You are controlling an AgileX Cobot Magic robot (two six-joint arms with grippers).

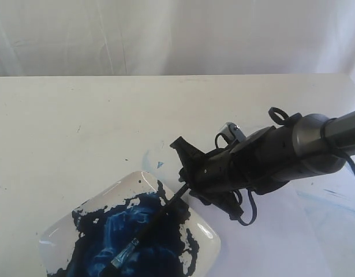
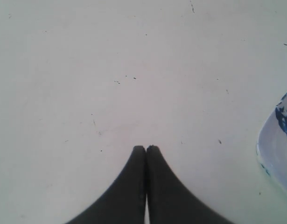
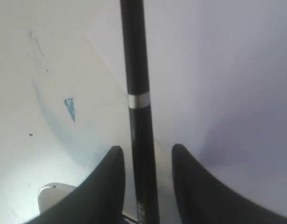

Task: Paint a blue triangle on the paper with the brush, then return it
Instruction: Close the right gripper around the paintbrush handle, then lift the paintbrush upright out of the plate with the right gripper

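The brush [image 1: 149, 224] lies slanted across the paint dish [image 1: 207, 231], its silver ferrule and bristles down in the blue paint. My right gripper [image 1: 186, 176] is at the upper end of the black handle. In the right wrist view the brush [image 3: 136, 70] runs between the fingers of the right gripper [image 3: 145, 148], which is open with a gap on each side. The lilac-white paper [image 3: 218, 70] lies under and beside it, and shows as the paper [image 1: 304, 242] below the arm. A small blue triangle shows. My left gripper [image 2: 146, 148] is shut and empty over bare tabletop.
The dish [image 2: 276, 144] edge shows beside the left gripper. A small blue fleck [image 1: 160, 164] and faint blue smears [image 1: 333, 196] mark the cream table. A white curtain hangs behind the table's far edge.
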